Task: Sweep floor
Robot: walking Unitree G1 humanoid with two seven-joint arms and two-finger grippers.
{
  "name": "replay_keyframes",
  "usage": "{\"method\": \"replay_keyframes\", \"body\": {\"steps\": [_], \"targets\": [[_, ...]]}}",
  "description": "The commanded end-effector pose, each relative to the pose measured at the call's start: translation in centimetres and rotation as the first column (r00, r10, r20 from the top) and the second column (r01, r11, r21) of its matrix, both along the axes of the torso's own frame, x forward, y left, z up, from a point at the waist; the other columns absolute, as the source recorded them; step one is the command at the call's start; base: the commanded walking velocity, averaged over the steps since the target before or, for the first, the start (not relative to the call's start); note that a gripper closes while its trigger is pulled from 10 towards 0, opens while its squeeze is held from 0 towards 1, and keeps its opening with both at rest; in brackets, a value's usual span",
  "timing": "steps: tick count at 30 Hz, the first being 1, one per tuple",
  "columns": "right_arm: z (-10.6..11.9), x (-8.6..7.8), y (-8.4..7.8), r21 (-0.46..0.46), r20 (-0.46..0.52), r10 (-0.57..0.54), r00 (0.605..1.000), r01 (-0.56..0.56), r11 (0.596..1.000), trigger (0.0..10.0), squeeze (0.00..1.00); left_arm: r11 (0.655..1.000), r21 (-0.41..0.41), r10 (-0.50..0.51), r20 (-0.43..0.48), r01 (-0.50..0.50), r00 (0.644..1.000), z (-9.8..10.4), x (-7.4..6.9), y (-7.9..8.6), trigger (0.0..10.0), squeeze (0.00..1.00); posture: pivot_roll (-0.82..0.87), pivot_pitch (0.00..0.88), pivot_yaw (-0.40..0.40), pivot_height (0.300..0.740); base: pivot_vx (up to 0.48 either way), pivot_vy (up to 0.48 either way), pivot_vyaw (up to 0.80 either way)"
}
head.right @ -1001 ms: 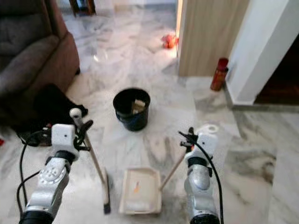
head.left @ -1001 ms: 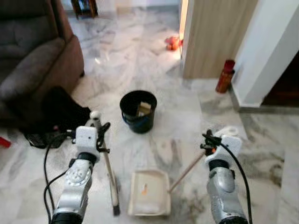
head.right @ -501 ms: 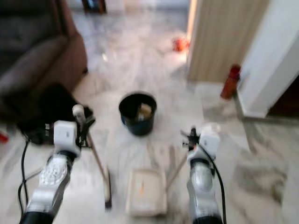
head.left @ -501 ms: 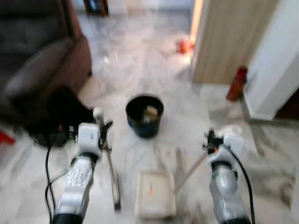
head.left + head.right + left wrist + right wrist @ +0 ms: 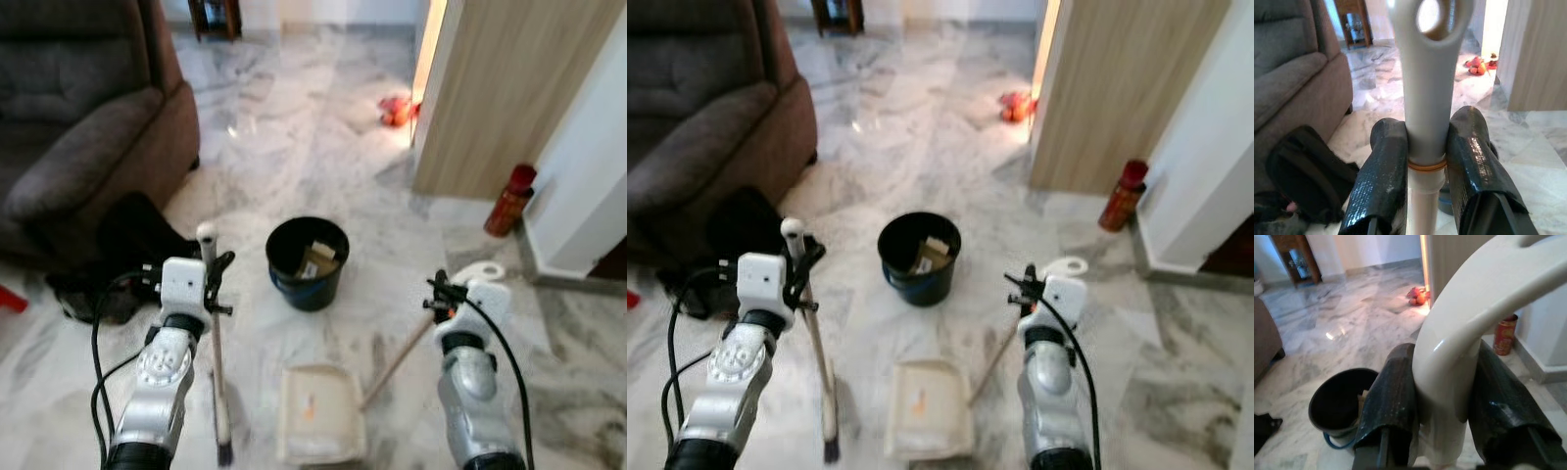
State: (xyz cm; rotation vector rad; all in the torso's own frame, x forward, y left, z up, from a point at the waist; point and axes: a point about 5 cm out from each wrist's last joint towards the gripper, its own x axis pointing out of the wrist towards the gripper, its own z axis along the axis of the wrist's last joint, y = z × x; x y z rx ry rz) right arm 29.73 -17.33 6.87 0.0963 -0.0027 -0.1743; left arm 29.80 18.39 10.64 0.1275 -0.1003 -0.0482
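- On marble floor (image 5: 294, 117): one broom (image 5: 217, 392), clamped in left hand (image 5: 209, 277).
- One dustpan (image 5: 318, 427), handle clamped in right hand (image 5: 441, 297).
- One black bucket (image 5: 308, 262) ahead.

You can make out the small orange speck inside the dustpan (image 5: 318, 426). Beyond the jaws, the bucket (image 5: 1339, 406) sits partly hidden behind the right gripper's fingers (image 5: 1393, 406).

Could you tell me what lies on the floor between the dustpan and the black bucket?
Bare marble floor between dustpan and black bucket, seen in both eye views.
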Motion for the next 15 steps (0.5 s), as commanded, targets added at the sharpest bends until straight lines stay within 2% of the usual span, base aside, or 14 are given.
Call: {"method": "replay_keyframes", "body": {"steps": [1,12,15], "targets": [[0.72,0.24,0.52,0.03,0.04,0.008,0.999,-0.009,0.999,10.0,0.0,1.0,0.015,-0.004,0.029,0.004,1.0,0.7,0.23,0.02,10.0,0.0,0.06,0.083,0.039,0.74,0.307,0.0,0.0],[0.91,0.41,0.61,0.033,0.048,0.011,0.999,-0.012,0.999,10.0,0.0,1.0,0.017,-0.009,0.03,0.008,1.0,0.64,0.21,-0.09,10.0,0.0,0.06,0.07,0.039,0.74,0.309,0.0,0.0],[0.88,0.41,0.6,0.032,0.048,0.013,0.999,-0.014,0.999,10.0,0.0,1.0,0.008,-0.021,0.038,0.021,0.999,0.71,0.23,-0.23,10.0,0.0,0.06,0.064,0.034,0.74,0.0,0.0,0.0]]}}
